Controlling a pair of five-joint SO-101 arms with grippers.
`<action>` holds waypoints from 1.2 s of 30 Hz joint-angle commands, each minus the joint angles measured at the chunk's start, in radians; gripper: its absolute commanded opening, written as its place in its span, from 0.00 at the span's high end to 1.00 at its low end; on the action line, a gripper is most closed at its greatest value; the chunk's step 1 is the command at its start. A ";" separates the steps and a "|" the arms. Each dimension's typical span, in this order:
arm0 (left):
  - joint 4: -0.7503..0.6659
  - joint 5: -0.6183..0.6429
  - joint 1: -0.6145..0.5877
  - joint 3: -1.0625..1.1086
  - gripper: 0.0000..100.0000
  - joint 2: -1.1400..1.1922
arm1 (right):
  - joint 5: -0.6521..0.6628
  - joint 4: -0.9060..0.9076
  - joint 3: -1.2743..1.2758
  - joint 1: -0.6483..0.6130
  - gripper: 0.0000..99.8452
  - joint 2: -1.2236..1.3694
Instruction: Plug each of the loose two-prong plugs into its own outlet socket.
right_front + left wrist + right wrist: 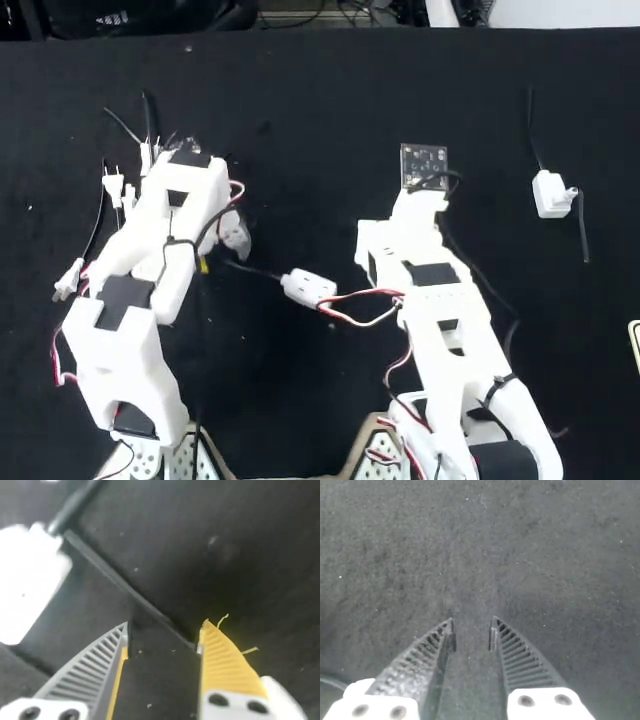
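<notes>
Okay, looking down from the high view, the left arm (150, 260) stretches toward the upper left of the black cloth (320, 90), and the right arm (440, 300) reaches up the middle right. Over on the left wrist view, the left claw (162, 630) stands open, one grey finger and one yellow, with a wide gap between the tips. A black cable (110, 575) runs diagonally across that gap, right at the tips, and whether either finger touches it I cannot tell. A blurred white body (25, 580) sits beyond it at the cable's far end. The right claw (470, 625) is parted only slightly, nothing between its dark fingers, with bare cloth beneath. Now the task pieces: one white two-prong plug (113, 185) lies just beside the left arm's wrist at the upper left, prongs pointing up the frame. A second plug (68, 281) lies lower, at the far left edge. An outlet socket (308, 288) rests in the middle between the two arms, and a second socket block (549, 193) sits well apart at the right.
</notes>
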 commanded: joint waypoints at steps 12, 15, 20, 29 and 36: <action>-0.095 -0.288 -0.068 0.407 0.78 -0.408 | -0.008 -0.021 -0.044 0.029 0.89 -0.036; -0.095 -0.293 -0.059 0.407 0.78 -0.489 | -0.008 -0.021 -0.044 0.029 0.89 -0.036; -0.077 -0.404 -0.062 0.417 0.78 -0.540 | -0.008 -0.020 -0.042 0.035 0.89 -0.038; -0.011 -0.812 0.105 0.490 0.78 -0.531 | -0.008 -0.020 -0.119 0.232 0.89 -0.031; -0.285 -0.617 0.381 0.610 0.78 -0.529 | -0.009 -0.021 -0.108 0.242 0.89 -0.031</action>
